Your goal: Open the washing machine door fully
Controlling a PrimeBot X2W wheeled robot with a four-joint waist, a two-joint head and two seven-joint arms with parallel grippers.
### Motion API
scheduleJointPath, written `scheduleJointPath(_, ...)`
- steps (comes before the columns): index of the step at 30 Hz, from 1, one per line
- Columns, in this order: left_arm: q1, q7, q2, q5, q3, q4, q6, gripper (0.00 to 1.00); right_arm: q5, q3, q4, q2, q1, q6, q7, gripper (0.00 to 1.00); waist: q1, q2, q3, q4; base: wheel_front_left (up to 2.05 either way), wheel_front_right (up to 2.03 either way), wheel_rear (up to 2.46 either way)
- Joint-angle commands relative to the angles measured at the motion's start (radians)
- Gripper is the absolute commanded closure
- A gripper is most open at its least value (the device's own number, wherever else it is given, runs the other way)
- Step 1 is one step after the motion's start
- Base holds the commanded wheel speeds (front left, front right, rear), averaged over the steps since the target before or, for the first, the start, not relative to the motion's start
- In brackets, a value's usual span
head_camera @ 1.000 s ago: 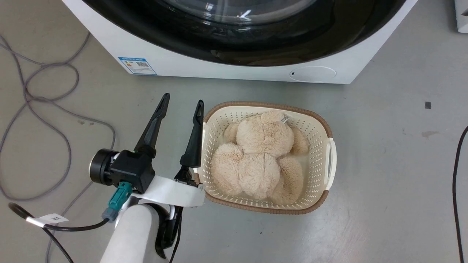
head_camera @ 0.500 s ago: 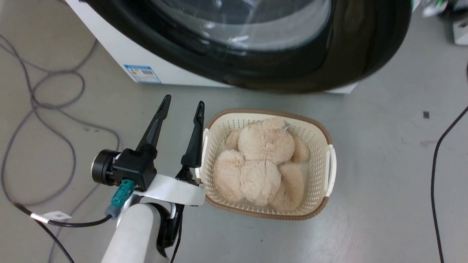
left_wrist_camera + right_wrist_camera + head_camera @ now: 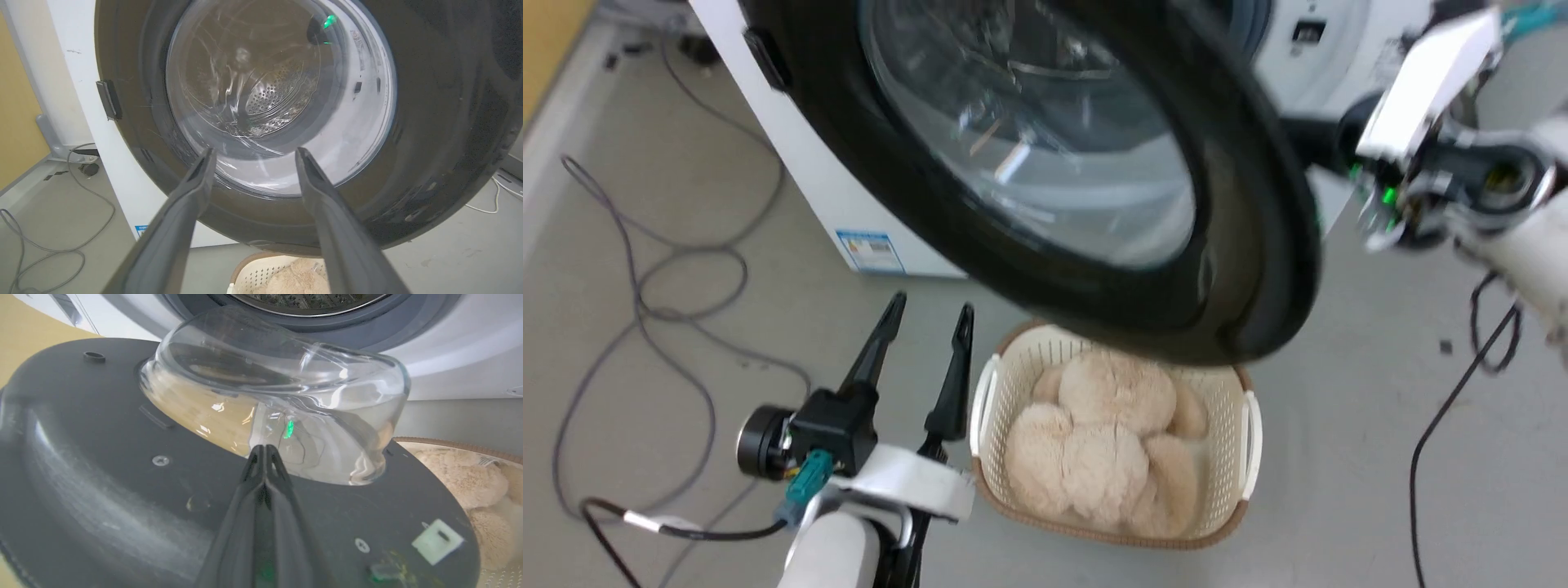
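While its fingers stand spread wide with nothing between them, the left gripper hovers just left of a basket holding a plush toy. Above them, the washing machine door stands partly open, angled off the washing machine. The right gripper, pinched shut and empty, points at the door's inner face by the glass bulge.

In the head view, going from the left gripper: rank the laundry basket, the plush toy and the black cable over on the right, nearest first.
From the left gripper:
1. Laundry basket: its rim sits right beside the gripper, on the right.
2. Plush toy: lying inside the basket, further right.
3. Black cable: far off to the right.
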Motion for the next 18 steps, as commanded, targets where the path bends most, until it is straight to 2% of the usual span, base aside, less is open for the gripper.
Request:
scheduleJointPath(1, 0.027, -0.005, 0.010, 0.005, 0.006, 0.009, -0.003, 0.00, 0.007, 0.002, -0.054, -0.013, 0.056, 0.001, -0.019, 1.00, 0.0001, 0.0000, -0.049, 0.003, 0.00, 0.00, 0.00)
scheduleJointPath(12, 0.104, -0.005, 0.028, 0.001, 0.006, 0.042, 0.003, 0.00, 0.011, 0.002, -0.324, -0.075, 0.243, 0.001, -0.097, 1.00, 0.0001, 0.0000, -0.130, 0.008, 0.00, 0.00, 0.00)
scheduleJointPath(18, 0.113, -0.003, 0.034, -0.003, 0.000, 0.049, 0.005, 0.00, 0.009, 0.002, -0.412, -0.082, 0.294, 0.001, -0.118, 1.00, 0.0001, 0.0000, -0.147, 0.014, 0.00, 0.00, 0.00)
